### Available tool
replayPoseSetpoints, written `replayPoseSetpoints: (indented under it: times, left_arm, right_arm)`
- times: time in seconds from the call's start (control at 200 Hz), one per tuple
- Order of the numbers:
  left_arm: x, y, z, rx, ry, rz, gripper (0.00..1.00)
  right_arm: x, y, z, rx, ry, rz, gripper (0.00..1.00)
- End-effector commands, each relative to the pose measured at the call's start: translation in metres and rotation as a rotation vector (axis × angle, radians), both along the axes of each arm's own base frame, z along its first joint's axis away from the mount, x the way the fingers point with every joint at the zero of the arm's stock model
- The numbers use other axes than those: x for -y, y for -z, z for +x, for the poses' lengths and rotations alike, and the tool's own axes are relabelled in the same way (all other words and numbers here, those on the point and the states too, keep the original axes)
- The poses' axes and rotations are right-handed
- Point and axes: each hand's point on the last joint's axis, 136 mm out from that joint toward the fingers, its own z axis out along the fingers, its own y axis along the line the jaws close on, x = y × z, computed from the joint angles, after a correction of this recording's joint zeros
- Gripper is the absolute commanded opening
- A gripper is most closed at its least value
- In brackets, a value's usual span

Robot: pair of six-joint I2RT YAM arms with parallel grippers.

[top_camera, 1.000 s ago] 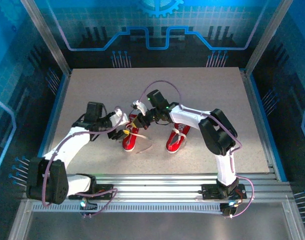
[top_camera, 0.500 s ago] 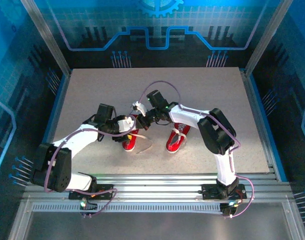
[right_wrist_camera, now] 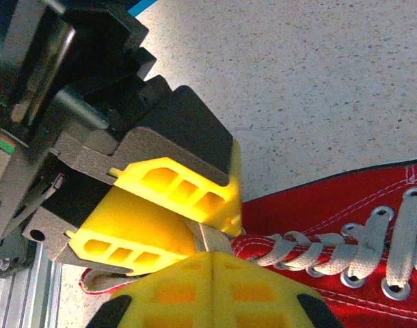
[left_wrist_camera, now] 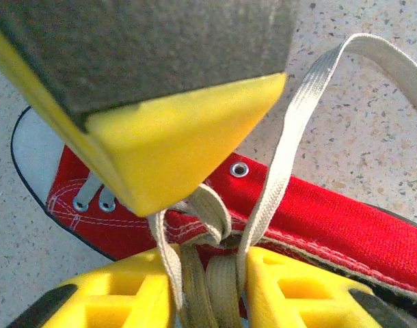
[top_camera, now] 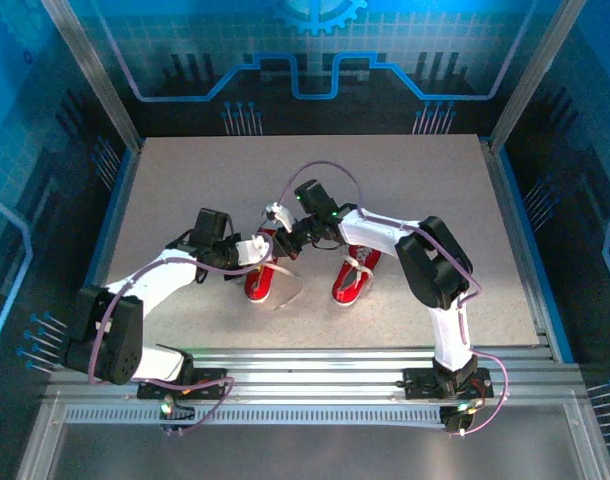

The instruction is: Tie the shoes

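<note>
Two red shoes stand side by side on the table, the left shoe point(top_camera: 260, 284) and the right shoe point(top_camera: 352, 280). Both grippers meet over the left shoe's lacing. My left gripper point(top_camera: 257, 252) point(left_wrist_camera: 208, 266) has its yellow fingers point(right_wrist_camera: 174, 181) closing on a bundle of white lace point(left_wrist_camera: 225, 277) strands just above the red canvas point(left_wrist_camera: 331, 215). My right gripper point(top_camera: 283, 240) point(right_wrist_camera: 213, 254) is shut, with a lace strand point(right_wrist_camera: 210, 236) coming out at its tips. Its yellow finger point(left_wrist_camera: 181, 137) hangs right above the left jaws. One lace end point(left_wrist_camera: 297, 123) runs up and away to the right.
A slack loop of lace point(top_camera: 291, 292) lies on the speckled table point(top_camera: 185, 190) to the right of the left shoe. Metal rails point(top_camera: 315, 365) run along the near edge by the arm bases. Blue walls and metal posts point(top_camera: 95, 80) enclose the table.
My left gripper has moved down to the left shoe's laces and its jaws have narrowed onto them. The right arm has stayed in place, shut.
</note>
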Motion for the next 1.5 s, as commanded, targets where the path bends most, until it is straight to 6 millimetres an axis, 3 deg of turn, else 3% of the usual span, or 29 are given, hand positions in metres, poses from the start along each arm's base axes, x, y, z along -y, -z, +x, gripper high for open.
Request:
replayPoseSetpoints:
  times: [0.0, 0.39, 0.63, 0.855, 1.126, 1.371, 1.496]
  left_arm:
    - [0.004, -0.004, -0.006, 0.008, 0.004, -0.025, 0.26]
    - [0.006, -0.012, -0.006, -0.021, -0.050, -0.088, 0.06]
    - [0.006, -0.013, -0.001, -0.058, -0.101, -0.110, 0.00]
    - [0.007, -0.019, 0.006, -0.050, -0.166, -0.168, 0.00]
    - [0.009, -0.022, 0.008, -0.049, -0.189, -0.214, 0.10]
    - [0.010, -0.017, 0.009, -0.063, -0.192, -0.221, 0.10]
    - [0.013, -0.020, 0.014, -0.055, -0.202, -0.249, 0.15]
  right_arm:
    - [0.006, -0.003, -0.001, 0.007, -0.017, 0.012, 0.00]
    - [0.011, -0.002, -0.009, 0.025, -0.048, 0.004, 0.00]
    - [0.009, -0.014, -0.016, 0.018, -0.080, 0.054, 0.00]
    - [0.006, -0.023, -0.022, -0.008, -0.093, 0.108, 0.00]
    - [0.009, -0.024, -0.020, -0.028, -0.082, 0.111, 0.00]
    - [0.009, -0.035, -0.014, -0.058, -0.057, 0.177, 0.00]
    - [0.007, -0.033, -0.015, -0.068, -0.058, 0.177, 0.00]
